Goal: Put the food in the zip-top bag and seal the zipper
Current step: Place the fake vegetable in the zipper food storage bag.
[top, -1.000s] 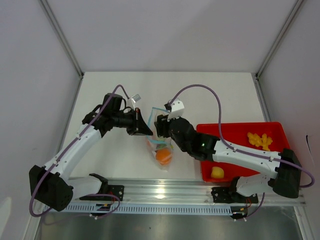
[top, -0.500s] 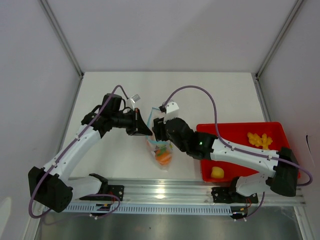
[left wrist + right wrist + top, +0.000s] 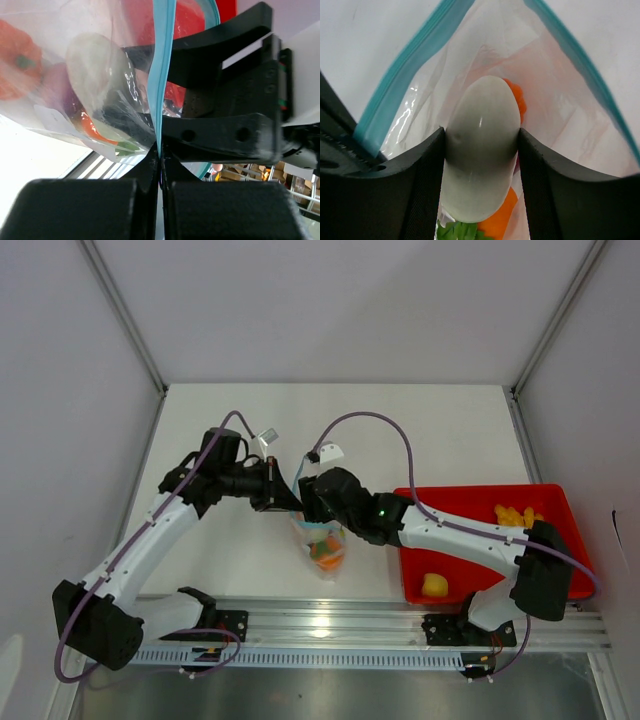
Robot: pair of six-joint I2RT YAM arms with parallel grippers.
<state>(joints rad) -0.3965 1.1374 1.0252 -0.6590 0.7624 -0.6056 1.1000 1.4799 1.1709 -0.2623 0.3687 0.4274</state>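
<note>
The clear zip-top bag (image 3: 318,540) hangs open above the table centre, with orange food (image 3: 325,552) inside. My left gripper (image 3: 284,497) is shut on the bag's light-blue zipper (image 3: 161,75) and holds that edge up. My right gripper (image 3: 311,502) is shut on a white piece (image 3: 482,145) and reaches into the bag's mouth between the two zipper strips (image 3: 402,85). Below the white piece lie orange food (image 3: 500,220) and a green leafy bit. The bag wall, the white piece (image 3: 97,70) and an orange piece (image 3: 17,62) also show in the left wrist view.
A red tray (image 3: 470,510) stands at the right, holding a cluster of yellow pieces (image 3: 519,519) at its back and one yellow piece (image 3: 434,585) at its front. An aluminium rail (image 3: 330,625) runs along the near edge. White walls enclose the table.
My right gripper has moved left and deeper into the bag's mouth with the white piece. The left gripper keeps its hold on the zipper.
</note>
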